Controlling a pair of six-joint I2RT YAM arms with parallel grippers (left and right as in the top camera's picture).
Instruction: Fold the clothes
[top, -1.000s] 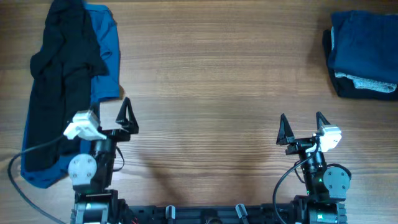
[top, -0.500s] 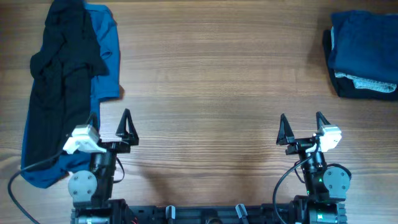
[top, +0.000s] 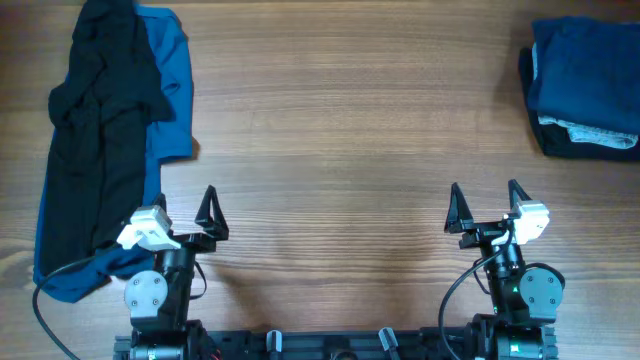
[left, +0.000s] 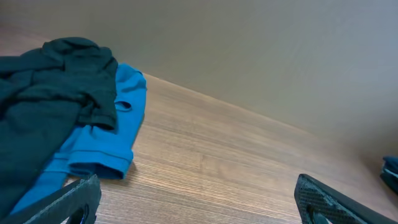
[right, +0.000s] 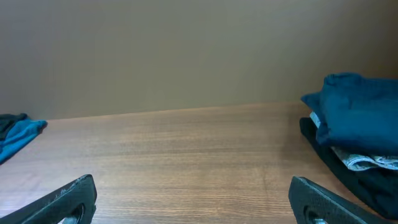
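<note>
Both pincers are gaping fully and gripping nothing. The crumpled black fabric garment (top: 95, 130) is lying just left of and ahead of the left gripper (top: 184, 197), over a bright blue cloth garment (top: 172, 90). A folded navy-and-black clothes stack (top: 585, 85) is sitting well ahead-right of the right gripper (top: 484, 190). I judge the left gripper should be reaching ahead-left, pinching only the black top layer at an edge, then dragging it onto the bare wooden table (top: 340, 120) between the pincers.

Black garment (top: 95, 130), bright blue garment (top: 172, 90), navy stack (top: 585, 80), brown table (top: 350, 120).
</note>
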